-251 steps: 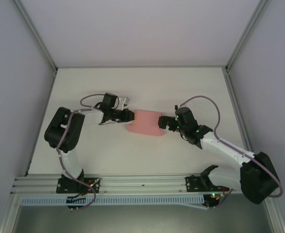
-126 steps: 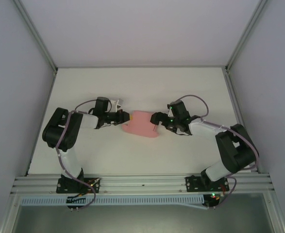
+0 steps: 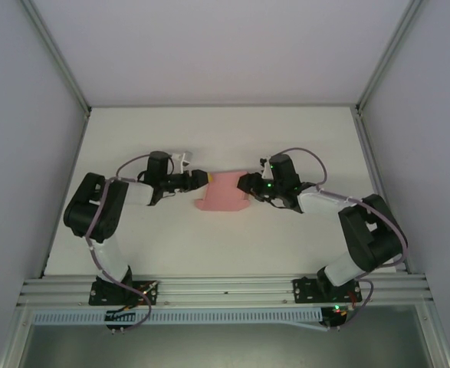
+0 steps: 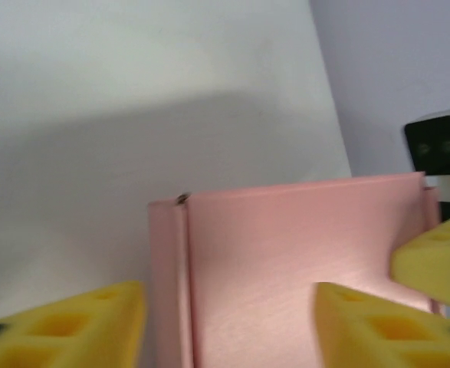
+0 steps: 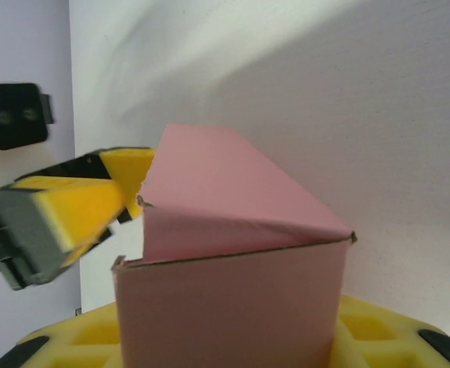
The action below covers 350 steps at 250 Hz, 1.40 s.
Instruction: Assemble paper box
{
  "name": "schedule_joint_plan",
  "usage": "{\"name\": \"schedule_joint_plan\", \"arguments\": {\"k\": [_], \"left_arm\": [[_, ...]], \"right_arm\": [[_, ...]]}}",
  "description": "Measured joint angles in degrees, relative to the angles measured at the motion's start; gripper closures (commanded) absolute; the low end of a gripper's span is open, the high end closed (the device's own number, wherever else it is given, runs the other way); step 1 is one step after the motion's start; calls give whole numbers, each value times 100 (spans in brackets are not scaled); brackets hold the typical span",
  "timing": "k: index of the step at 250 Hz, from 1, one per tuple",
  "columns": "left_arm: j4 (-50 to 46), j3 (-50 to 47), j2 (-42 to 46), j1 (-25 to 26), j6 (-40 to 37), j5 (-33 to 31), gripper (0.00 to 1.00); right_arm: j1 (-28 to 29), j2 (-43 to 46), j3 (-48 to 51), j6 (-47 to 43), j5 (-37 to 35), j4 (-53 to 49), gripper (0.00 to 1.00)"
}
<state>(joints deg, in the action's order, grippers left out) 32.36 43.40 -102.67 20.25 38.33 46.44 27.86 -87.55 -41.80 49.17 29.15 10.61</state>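
I logged the paper box (image 3: 223,192) as plain pale pink, unprinted, with its creases a shade darker. The left gripper (image 3: 202,178) and right gripper (image 3: 245,184) carried bright yellow pads (image 4: 64,326) on black bodies. The left arm (image 3: 102,211) and right arm (image 3: 362,230) were black with white links and lilac cables (image 3: 133,162), and green lights (image 3: 268,184) showed on the right one. The worktop (image 3: 209,138) was matt white, the walls (image 3: 25,153) pale grey-lilac and the rails (image 3: 209,290) silver.
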Motion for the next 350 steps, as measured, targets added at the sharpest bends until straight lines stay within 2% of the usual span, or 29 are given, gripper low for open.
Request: {"name": "schedule_joint_plan", "arguments": {"k": [24,49,77,112,149,196,212,245,298,318,350], "left_arm": [[-339,142,487,50,-446,-352,0],[-1246,664,1036,400,-1502,-1316,0],[-2131,1255,1558,1349,-3080,-2514,0],[-3062,1606,1816,2612,-4723,-3574,0],[-3904,1644,1700,3274,-5757,-4634,0],[-4205,1644,1331,3403,-6424,-5547,0],[-4179,1644,1259,3403,-6524,-5744,0],[-3777,1530,1263,3403,-6732,-5936,0],[-3379,1182,1423,3397,-7049,-5995,0],[-3381,1178,1449,3386,-7088,-5998,7],[-3314,1143,1495,3379,-7193,-6015,27]], "right_arm": [[-144,68,-160,96,4,-520,61],[-361,68,-490,201,109,-1126,60],[-638,68,-850,398,391,-1663,60],[-1163,68,-1154,756,920,-2256,60],[-1628,37,-1436,1010,1526,-3008,62],[-1757,-227,-1668,1093,2236,-3654,61],[-1757,-291,-1668,1108,2396,-3821,64],[-1733,-339,-1665,1263,2601,-3919,70],[-1462,-339,-1696,1648,2581,-3768,69],[-1410,-339,-1779,1659,2514,-3812,70],[-1394,-321,-1825,1670,2503,-3840,70]]}}
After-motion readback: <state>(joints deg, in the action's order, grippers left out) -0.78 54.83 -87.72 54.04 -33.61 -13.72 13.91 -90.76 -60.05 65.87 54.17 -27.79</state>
